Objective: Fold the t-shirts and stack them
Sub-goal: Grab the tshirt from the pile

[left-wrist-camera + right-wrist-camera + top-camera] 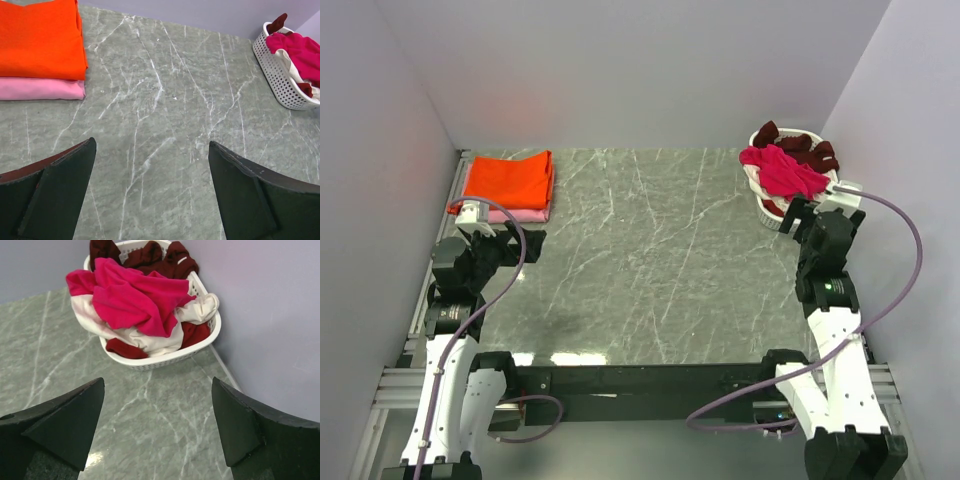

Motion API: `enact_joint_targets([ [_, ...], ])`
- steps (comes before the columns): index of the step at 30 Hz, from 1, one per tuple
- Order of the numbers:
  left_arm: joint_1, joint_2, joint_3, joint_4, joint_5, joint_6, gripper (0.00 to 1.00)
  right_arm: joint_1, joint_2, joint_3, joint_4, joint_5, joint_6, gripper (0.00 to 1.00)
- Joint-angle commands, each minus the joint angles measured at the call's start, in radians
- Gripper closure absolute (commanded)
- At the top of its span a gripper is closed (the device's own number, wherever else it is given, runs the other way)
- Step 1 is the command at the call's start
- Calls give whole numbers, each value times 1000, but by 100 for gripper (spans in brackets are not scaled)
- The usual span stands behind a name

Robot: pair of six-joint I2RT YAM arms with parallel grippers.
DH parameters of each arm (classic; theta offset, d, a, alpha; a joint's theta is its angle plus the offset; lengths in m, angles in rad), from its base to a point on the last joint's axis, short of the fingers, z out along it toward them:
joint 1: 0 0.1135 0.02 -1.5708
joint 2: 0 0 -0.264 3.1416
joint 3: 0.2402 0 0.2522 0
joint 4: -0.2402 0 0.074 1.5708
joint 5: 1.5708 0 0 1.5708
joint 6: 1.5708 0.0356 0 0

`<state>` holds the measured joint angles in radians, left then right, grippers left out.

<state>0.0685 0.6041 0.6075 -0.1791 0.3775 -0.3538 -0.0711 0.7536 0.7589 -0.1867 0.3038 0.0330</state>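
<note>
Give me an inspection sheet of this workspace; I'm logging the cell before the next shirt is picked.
Surface: grey, white-veined table.
Job's things: folded orange t-shirt atop pale pink t-shirt, far left; crimson-pink t-shirt, dark maroon cloth and white cloth heaped in white basket, far right.
Clutter: nothing seen.
Grippers: left gripper open, empty; right gripper open, empty.
Cables: purple cable loops off each arm.
Surroundings: plain pale walls.
</note>
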Motion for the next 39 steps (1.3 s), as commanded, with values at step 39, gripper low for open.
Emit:
enact_joint_targets([
  [39,-35,66,48,-13,15,18,1,-219,1177,1062,-405,-461,-180,31],
])
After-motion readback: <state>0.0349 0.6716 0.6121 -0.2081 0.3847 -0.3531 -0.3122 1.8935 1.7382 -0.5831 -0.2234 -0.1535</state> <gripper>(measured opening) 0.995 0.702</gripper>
